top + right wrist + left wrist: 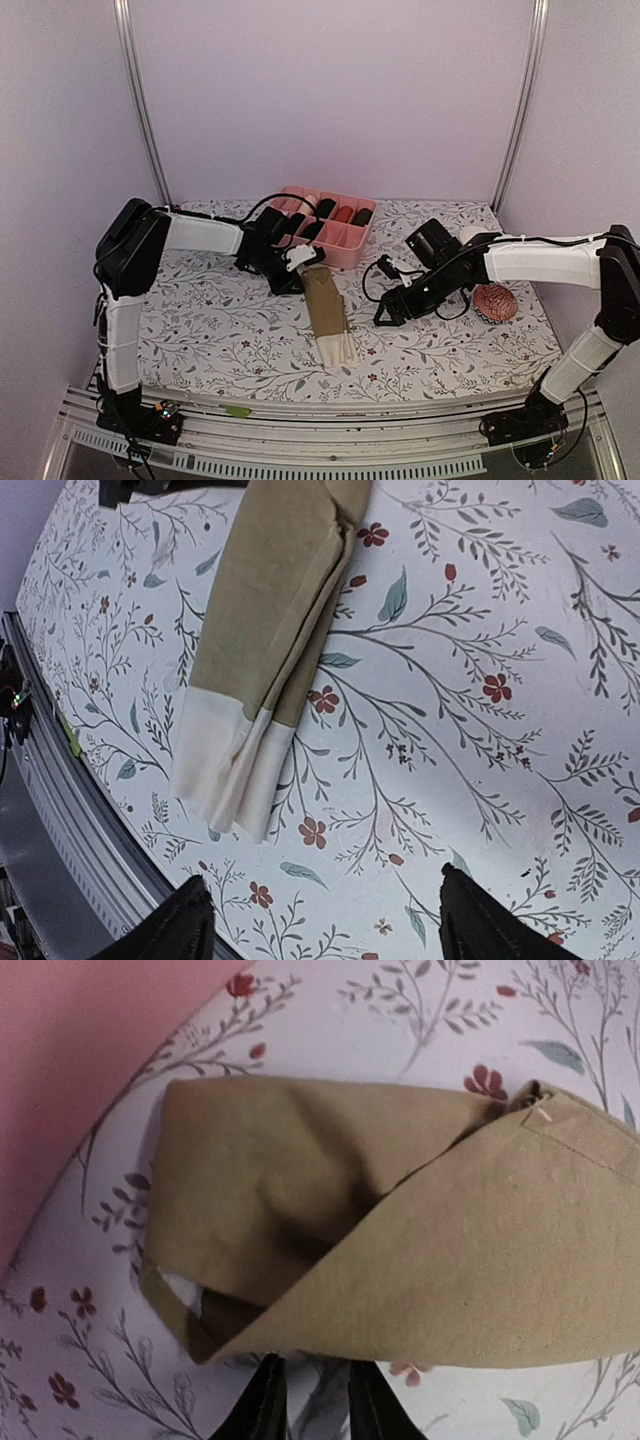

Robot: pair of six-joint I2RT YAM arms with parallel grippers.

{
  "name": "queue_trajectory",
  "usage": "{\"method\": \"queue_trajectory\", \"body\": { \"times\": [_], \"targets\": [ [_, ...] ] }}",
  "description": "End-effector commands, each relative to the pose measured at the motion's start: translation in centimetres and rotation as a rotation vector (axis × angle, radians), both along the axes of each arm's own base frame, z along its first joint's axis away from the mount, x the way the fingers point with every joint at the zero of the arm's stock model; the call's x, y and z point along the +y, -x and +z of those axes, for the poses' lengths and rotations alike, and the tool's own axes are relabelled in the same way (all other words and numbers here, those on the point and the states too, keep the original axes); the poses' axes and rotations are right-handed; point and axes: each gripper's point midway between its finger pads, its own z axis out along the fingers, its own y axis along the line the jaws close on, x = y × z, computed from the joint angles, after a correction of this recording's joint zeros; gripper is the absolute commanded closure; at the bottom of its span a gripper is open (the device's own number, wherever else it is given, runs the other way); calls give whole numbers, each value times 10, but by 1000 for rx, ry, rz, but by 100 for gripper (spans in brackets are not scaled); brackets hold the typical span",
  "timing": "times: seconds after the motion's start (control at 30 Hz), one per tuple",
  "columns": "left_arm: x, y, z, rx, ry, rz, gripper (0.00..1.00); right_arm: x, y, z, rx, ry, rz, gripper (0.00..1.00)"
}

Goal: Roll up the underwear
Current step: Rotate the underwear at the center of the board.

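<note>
The olive-brown underwear (323,305) lies folded into a long narrow strip on the flowered tablecloth, its cream waistband (341,348) at the near end. My left gripper (296,264) is at the strip's far end. In the left wrist view its fingers (266,1405) stand close together, with the tips at the raised edge of the olive fabric (400,1220), not pinching it. My right gripper (386,314) hovers open and empty to the right of the strip. In the right wrist view the strip (275,590) and its waistband (225,765) lie ahead to the left.
The pink divided box (352,238) stands at the back, just behind the left gripper, with dark rolled pieces in its compartments. The small red-and-white ball (496,302) lies on the right near the right arm. The table's metal front rail (60,810) runs near the waistband.
</note>
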Motion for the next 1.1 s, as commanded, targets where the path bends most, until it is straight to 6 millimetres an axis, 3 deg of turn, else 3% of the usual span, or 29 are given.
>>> {"method": "queue_trajectory", "body": {
  "times": [0.0,0.1,0.2,0.37,0.43,0.53,0.63,0.87,1.07],
  "targets": [
    [-3,-27,8,-7,25,-43,75,8,7,-23,75,1,78,32],
    [0,-9,29,8,88,-84,72,23,4,-34,112,-28,99,43],
    [8,17,49,7,138,-97,69,42,-3,-39,137,-63,109,46],
    [22,48,76,0,194,-64,66,71,-9,-41,221,-178,74,44],
    [28,57,78,11,198,-49,64,78,-9,-45,262,-210,56,38],
    [36,69,78,13,206,-36,63,87,-6,-56,326,-224,32,37],
    [42,77,81,4,209,-32,63,93,5,-74,374,-195,33,47],
    [48,109,92,-41,258,-128,64,107,55,-94,478,-174,72,75],
    [42,162,80,-49,258,-285,65,113,100,-107,538,-128,103,80]
  ]
}}
